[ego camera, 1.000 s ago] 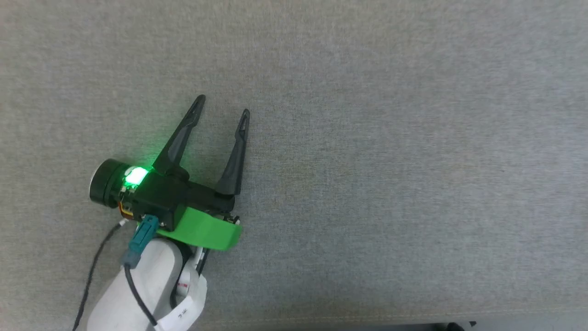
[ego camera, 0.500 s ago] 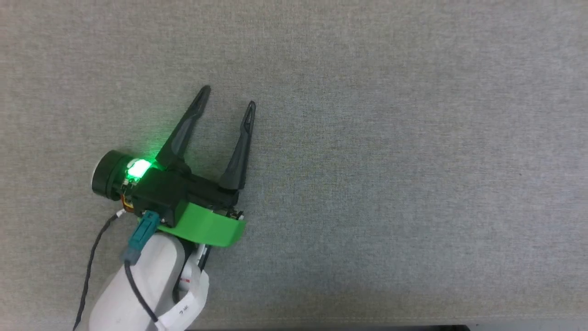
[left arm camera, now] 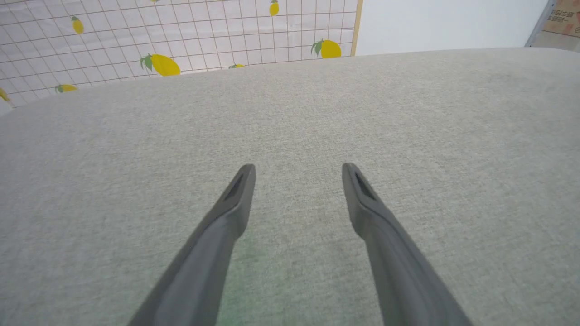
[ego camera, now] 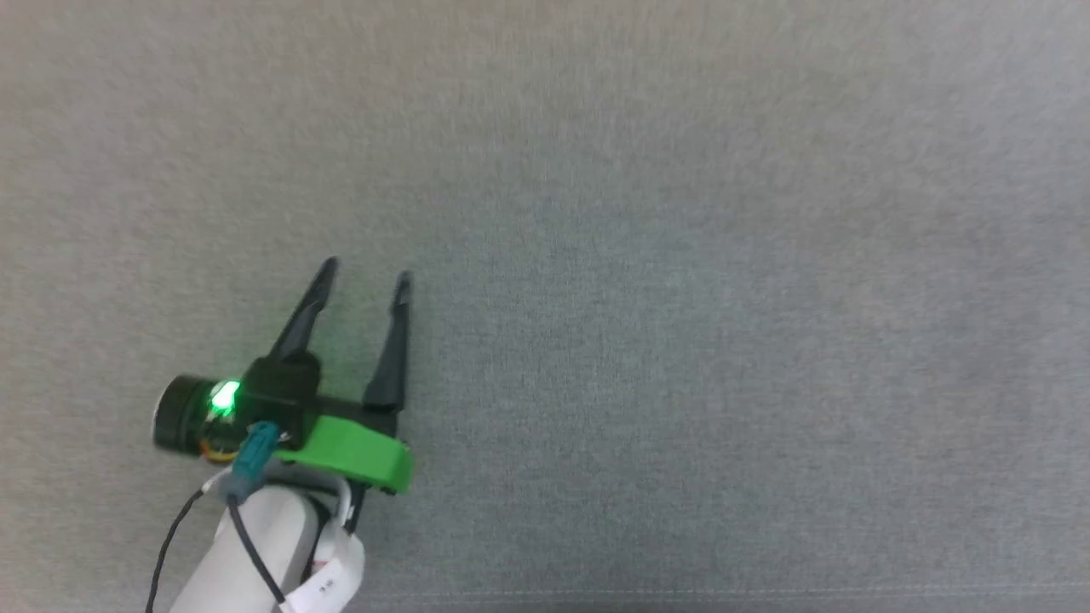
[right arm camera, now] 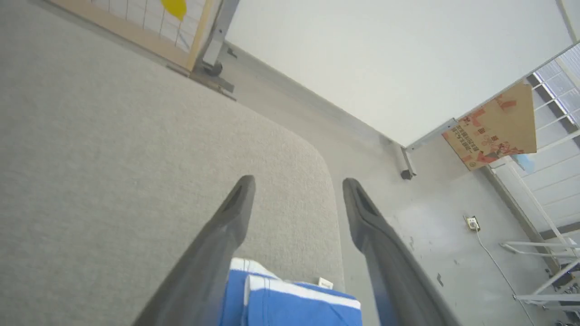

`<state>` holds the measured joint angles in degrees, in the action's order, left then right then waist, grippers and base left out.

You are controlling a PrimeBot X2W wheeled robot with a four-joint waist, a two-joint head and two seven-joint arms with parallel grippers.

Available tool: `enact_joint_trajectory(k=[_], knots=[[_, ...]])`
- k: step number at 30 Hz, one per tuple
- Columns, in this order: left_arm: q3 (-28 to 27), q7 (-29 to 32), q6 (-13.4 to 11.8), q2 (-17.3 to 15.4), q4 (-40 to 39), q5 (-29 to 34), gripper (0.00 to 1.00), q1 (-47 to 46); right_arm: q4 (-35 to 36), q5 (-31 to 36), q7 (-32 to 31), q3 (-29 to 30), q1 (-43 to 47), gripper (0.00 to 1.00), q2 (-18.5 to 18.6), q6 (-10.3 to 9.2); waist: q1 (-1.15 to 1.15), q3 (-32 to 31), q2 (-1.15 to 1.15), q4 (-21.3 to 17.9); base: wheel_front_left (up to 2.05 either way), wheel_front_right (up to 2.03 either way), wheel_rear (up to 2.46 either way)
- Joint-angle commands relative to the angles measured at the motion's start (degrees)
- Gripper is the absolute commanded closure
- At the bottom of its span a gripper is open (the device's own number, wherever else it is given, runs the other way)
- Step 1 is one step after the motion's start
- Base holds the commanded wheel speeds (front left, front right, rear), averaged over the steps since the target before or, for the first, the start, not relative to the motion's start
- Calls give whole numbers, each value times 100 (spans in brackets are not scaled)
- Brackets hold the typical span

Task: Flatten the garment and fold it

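The left end effector [ego camera: 364, 277] hovers released, its fingers spread, over the grey worktop [ego camera: 681, 255]. The right end effector [right arm camera: 298, 182] is also spread wide, gripping nothing. The folded blue garment [right arm camera: 294, 308] lies on the worktop between its fingers, near the rounded corner.

Black left gripper [ego camera: 365, 272], green collar [ego camera: 353, 451], glowing green light [ego camera: 224, 397], white forearm [ego camera: 285, 528]
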<state>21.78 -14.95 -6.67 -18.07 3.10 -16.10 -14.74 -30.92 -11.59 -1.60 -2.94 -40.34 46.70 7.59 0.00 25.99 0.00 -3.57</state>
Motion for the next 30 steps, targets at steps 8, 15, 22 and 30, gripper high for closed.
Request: enact_joint_trajectory(k=[8,15,22,30], knots=[[-214,151,-245,-110,137,-159,0,311,950,-563,611,-272,102,0,-729,-10,0,-1439,0,163,0,0,0],[-252,325,-386,-183,85,-212,0,559,1716,-620,994,159,1101,0,-1671,-10,0,-1813,0,293,0,0,0],[-238,406,-403,-170,81,-331,0,714,2548,-461,1140,771,2626,0,-2767,-10,0,-2022,0,395,0,0,0],[-237,409,-322,-230,156,-494,0,935,3009,-316,1092,838,3812,0,-3696,-10,0,-2213,0,453,0,0,0]])
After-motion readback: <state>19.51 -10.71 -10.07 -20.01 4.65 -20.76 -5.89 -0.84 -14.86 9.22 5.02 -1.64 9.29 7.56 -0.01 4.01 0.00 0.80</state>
